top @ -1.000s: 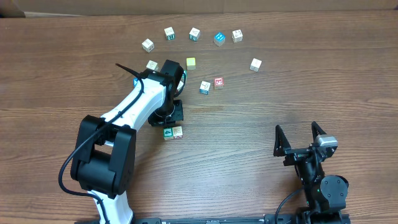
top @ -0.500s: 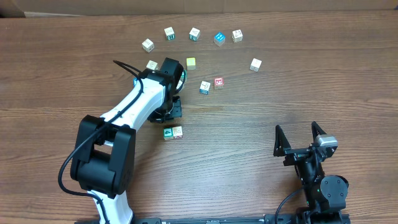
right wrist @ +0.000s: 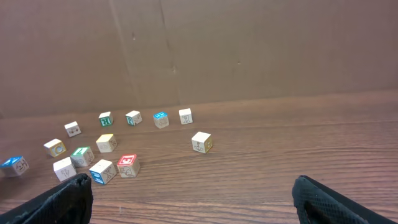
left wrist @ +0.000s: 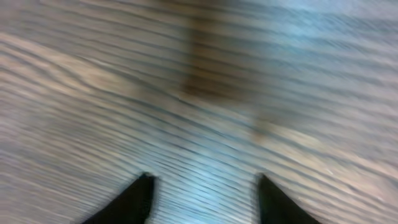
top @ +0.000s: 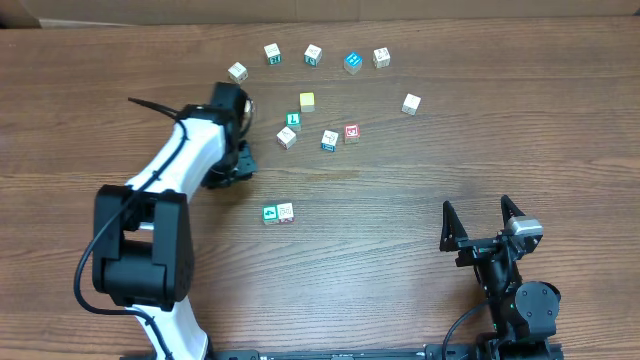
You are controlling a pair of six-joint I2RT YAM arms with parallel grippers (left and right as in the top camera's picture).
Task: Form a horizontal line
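Two cubes stand side by side in a short row mid-table: a green-faced cube [top: 270, 213] and a white cube with red print [top: 286, 211]. Up the table lie another green-faced cube [top: 293, 120] [right wrist: 81, 155] and a red-faced cube [top: 351, 131] [right wrist: 127, 165]. My left gripper [top: 234, 166] [left wrist: 205, 183] is left of these and up-left of the row. Its blurred wrist view shows the jaws apart over bare wood, so it is open. My right gripper [top: 480, 220] [right wrist: 191, 181] stands open at the near right, far from all cubes.
A white cube [top: 287, 137], a blue-faced cube [top: 329, 140] and a plain yellow cube [top: 307, 100] lie near the loose green one. Several more cubes arc along the far side, among them a blue one [top: 352, 62] and a white one [top: 411, 103].
My left gripper has opened and the left arm has swung left, away from the cubes. A green-faced cube and a white cube now show where it was.
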